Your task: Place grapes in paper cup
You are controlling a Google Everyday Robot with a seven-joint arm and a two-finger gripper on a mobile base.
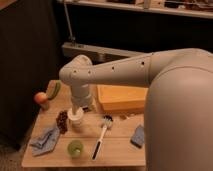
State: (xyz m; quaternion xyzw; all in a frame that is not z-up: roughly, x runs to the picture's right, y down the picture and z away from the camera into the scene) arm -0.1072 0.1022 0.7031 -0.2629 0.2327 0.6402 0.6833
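The grapes (62, 121), a small dark purple-brown bunch, lie on the wooden table (117, 152) left of centre. The white paper cup (76, 120) stands upright just right of them, almost touching. My gripper (76, 108) hangs at the end of the big white arm, pointing straight down right above the cup's rim. The arm's wrist covers most of it, and the inside of the cup is hidden.
A low light-green cup (75, 148) stands near the front edge. A black-handled brush (100, 137) lies right of the paper cup. There is a blue cloth (45, 139) front left, a blue sponge (138, 136) right, a yellow tray (122, 99) behind, and an orange-red fruit (40, 98) far left.
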